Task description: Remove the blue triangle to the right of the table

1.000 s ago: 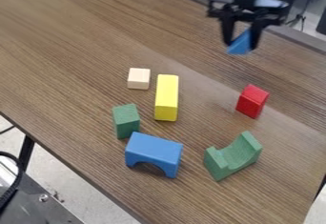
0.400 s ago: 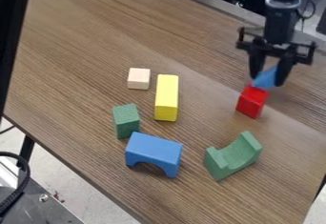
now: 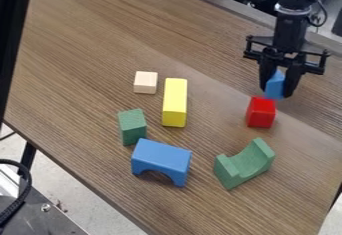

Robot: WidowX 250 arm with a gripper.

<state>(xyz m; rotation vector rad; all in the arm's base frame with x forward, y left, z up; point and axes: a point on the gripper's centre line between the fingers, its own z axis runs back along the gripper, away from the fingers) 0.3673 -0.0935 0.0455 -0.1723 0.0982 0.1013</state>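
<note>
Nudged round from its slanted pose of a moment ago, the red block (image 3: 260, 112) now shows us a flatter front, while the pincer (image 3: 277, 90) has shifted slightly leftward in our view. Since the earliest frame, we see, it has come down and toward us from the counter's far edge.

Clasped between the fingers of the pincer is the blue triangle (image 3: 274, 85), a solid wedge, narrow at the top and broader at the base, with one lighter face toward us and a darker side. We find it at the upper right of the camera view, just behind the red block; whether the two touch, we cannot tell. Above them hangs the black arm (image 3: 292, 24), entering from the top edge.

Farther out on the wood-grain counter (image 3: 80, 79), we see the yellow block (image 3: 175, 101) lying lengthwise, the cream cube (image 3: 145, 82) just beside its far end, and the green block (image 3: 132, 127) near its closer end. Nearer to us sit the blue arch (image 3: 161, 161), its cutout facing our way, and the curved green block (image 3: 244, 164), hollow upward. A black post (image 3: 12, 39) stands along our left edge.
</note>
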